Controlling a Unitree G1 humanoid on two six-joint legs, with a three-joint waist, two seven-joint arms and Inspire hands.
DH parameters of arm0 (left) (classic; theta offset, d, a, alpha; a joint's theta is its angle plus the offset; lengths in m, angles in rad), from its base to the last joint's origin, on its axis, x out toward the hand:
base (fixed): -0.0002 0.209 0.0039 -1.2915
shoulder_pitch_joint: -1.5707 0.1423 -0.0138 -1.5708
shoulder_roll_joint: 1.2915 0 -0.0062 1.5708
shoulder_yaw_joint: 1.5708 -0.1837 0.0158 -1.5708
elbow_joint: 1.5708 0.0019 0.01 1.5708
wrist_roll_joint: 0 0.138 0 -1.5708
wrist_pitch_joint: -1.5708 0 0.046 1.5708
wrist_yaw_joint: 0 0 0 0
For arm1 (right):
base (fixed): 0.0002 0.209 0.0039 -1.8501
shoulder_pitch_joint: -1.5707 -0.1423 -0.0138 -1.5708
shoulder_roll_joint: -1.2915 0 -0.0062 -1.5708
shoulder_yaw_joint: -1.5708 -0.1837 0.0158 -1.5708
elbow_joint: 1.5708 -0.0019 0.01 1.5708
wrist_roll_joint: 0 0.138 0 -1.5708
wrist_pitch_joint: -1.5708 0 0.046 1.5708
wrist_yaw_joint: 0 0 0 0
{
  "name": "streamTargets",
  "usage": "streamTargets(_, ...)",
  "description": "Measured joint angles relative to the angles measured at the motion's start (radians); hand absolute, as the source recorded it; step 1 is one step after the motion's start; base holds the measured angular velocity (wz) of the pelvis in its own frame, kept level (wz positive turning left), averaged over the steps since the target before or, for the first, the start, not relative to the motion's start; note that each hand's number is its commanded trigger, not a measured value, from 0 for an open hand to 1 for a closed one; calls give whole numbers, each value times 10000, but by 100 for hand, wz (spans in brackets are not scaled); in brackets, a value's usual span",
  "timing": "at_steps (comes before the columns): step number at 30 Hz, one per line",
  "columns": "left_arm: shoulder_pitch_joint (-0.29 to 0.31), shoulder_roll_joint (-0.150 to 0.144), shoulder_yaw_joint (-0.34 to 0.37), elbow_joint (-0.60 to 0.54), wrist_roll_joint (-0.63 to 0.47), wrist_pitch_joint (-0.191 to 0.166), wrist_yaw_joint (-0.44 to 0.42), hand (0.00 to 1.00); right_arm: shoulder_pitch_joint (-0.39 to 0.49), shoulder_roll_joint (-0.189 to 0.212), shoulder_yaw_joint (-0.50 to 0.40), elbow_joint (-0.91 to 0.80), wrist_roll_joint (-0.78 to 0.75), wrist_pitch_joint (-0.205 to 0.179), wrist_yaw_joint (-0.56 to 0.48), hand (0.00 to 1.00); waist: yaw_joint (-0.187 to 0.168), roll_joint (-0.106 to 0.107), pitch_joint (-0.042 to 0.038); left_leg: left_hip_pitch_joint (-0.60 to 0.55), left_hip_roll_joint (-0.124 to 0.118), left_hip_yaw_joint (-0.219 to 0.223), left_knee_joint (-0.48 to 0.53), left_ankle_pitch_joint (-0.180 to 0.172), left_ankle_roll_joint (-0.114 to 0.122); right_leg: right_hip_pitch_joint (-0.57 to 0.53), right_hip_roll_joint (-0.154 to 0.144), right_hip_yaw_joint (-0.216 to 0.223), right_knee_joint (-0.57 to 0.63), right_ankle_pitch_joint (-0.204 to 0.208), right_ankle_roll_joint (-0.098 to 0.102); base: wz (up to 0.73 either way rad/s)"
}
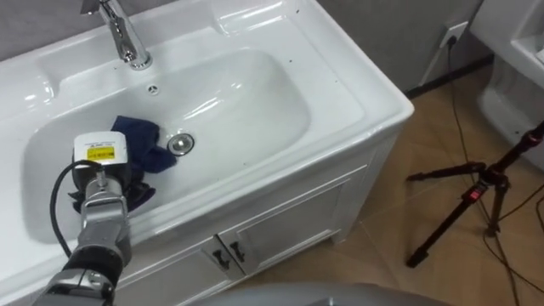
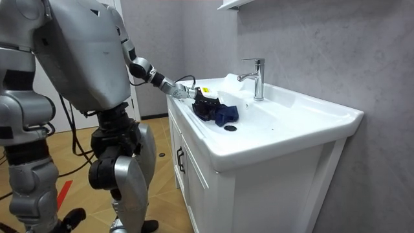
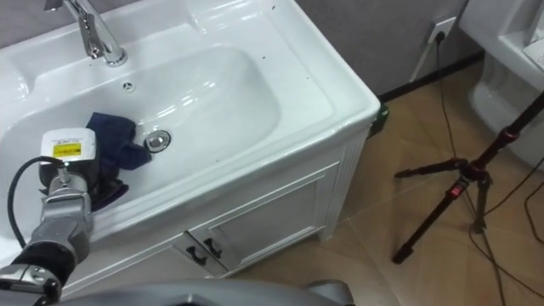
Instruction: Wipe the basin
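The robot stands in front of a white ceramic wash basin (image 1: 255, 102), which sits on a white cabinet with two doors (image 1: 280, 229). In the room view its body is upright at the front edge of the cabinet. Its left arm reaches forward over the rim and down into the bowl.

The left hand (image 1: 104, 180) is at a crumpled dark blue cloth (image 1: 146, 140). The cloth lies on the bottom of the bowl, on the robot's left side. One part of it is under the hand. The other part spreads out toward the round metal drain (image 1: 180, 144) and ends just beside it. Whether the hand is open flat on the cloth or closed around it cannot be told, because the dark hand and the dark cloth run together.

A chrome tap (image 1: 123, 34) stands upright on the back ledge of the basin, behind the cloth, and a small overflow hole (image 1: 153, 87) is just below it.

The right arm hangs down beside the body in the room view.

On the wooden floor to the right of the cabinet stands a black tripod (image 1: 476, 195), well apart from the basin.
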Motion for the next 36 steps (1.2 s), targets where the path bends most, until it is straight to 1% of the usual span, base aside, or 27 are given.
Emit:
streamTargets(1, -3, -16, -2, -3, 6, 44, 22, 100, 24, 20, 81, -19, 2, 52, 12, 0, -2, -30, -7, 3, -4, -2, -2, 0, 0, 0, -6, 3, 2, 0, 2, 0)
streamTargets(3, -33, -67, 8, -39, -37, 200, 165, 100, 100, 145, 570, -170, 9, 320, 18, 0, 19, -167, -51, 1, -9, 3, -21, 0, 0, -17, -11, 18, 44, -2, 5, 0)
streamTargets(5, -49, -93, 4, -136, -240, 264, 256, 100, 99, 219, 855, -285, 60, 473, 19, 0, 15, -257, -53, -5, -20, 1, -25, 0, 0, -17, -23, 4, 66, -7, 14, 0)
streamTargets(6, -80, -140, 3, -134, -448, 263, 385, 100, 92, 239, 969, -384, 76, 521, 20, 0, 6, -280, -56, -3, -36, -7, -37, 0, 0, -15, -39, -10, 64, -14, 25, 5)
streamTargets(8, -105, -222, -3, -135, -668, 250, 564, 100, 36, 249, 921, -438, 74, 518, 16, 0, -23, -281, -57, -4, -71, -28, -87, 2, 2, -9, -74, -53, 62, -32, 58, 9)
streamTargets(10, -130, -292, -9, -193, -1027, 164, 676, 100, -84, 261, 933, -446, 97, 523, 35, 0, -12, -285, -58, -15, -106, -11, -109, 2, 3, -15, -111, -85, 67, -54, 96, 9)
streamTargets(13, -167, -556, -70, -410, -1671, 126, 790, 100, -320, 263, 1158, -444, 122, 493, 69, 0, -13, -305, -63, -44, -194, -25, -115, 2, 4, 0, -204, -165, 70, -103, 183, 13)
streamTargets(15, -181, -857, -90, -727, -2075, 76, 787, 100, -352, 284, 1216, -440, 123, 459, 105, 0, -17, -308, -63, -65, -270, -37, -115, 6, 11, 11, -271, -183, 76, -143, 259, 14)
streamTargets(18, -255, -1123, -215, -967, -2544, 52, 836, 100, -504, 327, 1336, -447, 123, 366, 172, 0, -14, -333, -64, -89, -325, -15, -114, 5, 13, 11, -334, -181, 73, -149, 316, 2)
streamTargets(19, -266, -1165, -270, -1011, -2588, 46, 831, 100, -513, 345, 1369, -448, 123, 359, 174, 0, -17, -343, -62, -91, -332, -15, -114, 4, 13, 12, -343, -182, 74, -152, 323, 3)
streamTargets(20, -295, -1217, -413, -1088, -2614, -3, 775, 100, -520, 384, 1520, -456, 122, 336, 180, 0, -13, -370, -55, -98, -341, -14, -115, 4, 14, 14, -354, -182, 74, -155, 332, 3)
streamTargets(21, -331, -1263, -451, -1143, -2613, -127, 723, 100, -518, 409, 1563, -466, 106, 282, 221, 0, -28, -403, -50, -120, -345, -15, -114, 4, 14, -1, -357, -181, 73, -156, 336, 3)
streamTargets(22, -332, -1289, -490, -1220, -2614, -134, 674, 100, -516, 414, 1583, -472, 105, 260, 265, 0, -48, -421, -49, -148, -345, -15, -107, 4, 14, -19, -358, -182, 67, -157, 338, 5)
streamTargets(24, -395, -1388, -819, -1560, -2639, -140, 386, 100, -517, 412, 1709, -476, 93, 161, 351, 0, -83, -498, 5, -209, -345, -14, -92, 4, 15, -58, -355, -185, 52, -156, 342, 7)
streamTargets(26, -462, -1515, -1068, -1750, -2806, -191, 255, 100, -528, 405, 1800, -479, 50, 140, 359, 0, -89, -496, 5, -313, -345, -14, -80, 3, 15, -172, -354, -167, 60, -151, 350, 0)
streamTargets(27, -481, -1560, -1245, -1939, -2808, -267, 140, 100, -534, 405, 1844, -482, 44, 63, 363, 0, -110, -464, 34, -379, -339, -19, -75, 4, 16, -221, -349, -164, 55, -134, 363, 0)
streamTargets(28, -483, -1581, -1310, -1993, -2807, -347, 97, 100, -537, 404, 1888, -480, 44, 40, 362, 0, -128, -452, 42, -395, -340, -23, -76, 4, 16, -239, -351, -162, 57, -132, 364, 0)
streamTargets(30, -518, -1613, -1596, -2128, -2805, -475, 16, 100, -561, 407, 1913, -470, 31, -85, 380, 0, -295, -412, 56, -457, -345, -36, -75, 5, 17, -298, -349, -159, 66, -132, 365, 0)
streamTargets(32, -649, -1616, -1807, -2131, -2781, -491, -70, 100, -584, 402, 1898, -426, 12, -153, 384, 0, -413, -371, 81, -502, -343, -52, -75, 6, 18, -334, -344, -151, 69, -128, 362, 2)
streamTargets(33, -723, -1621, -1906, -2128, -2796, -491, -128, 100, -572, 395, 1898, -393, 10, -159, 383, 0, -566, -359, 95, -520, -344, -20, -78, 6, 19, -330, -346, -166, 73, -127, 361, 6)
streamTargets(36, -925, -1654, -2063, -2122, -2873, -492, -387, 100, -581, 397, 1881, -464, -227, -217, 438, 0, -745, -333, 110, -521, -328, 49, -85, 6, 19, -320, -339, -153, 74, -125, 356, 1)
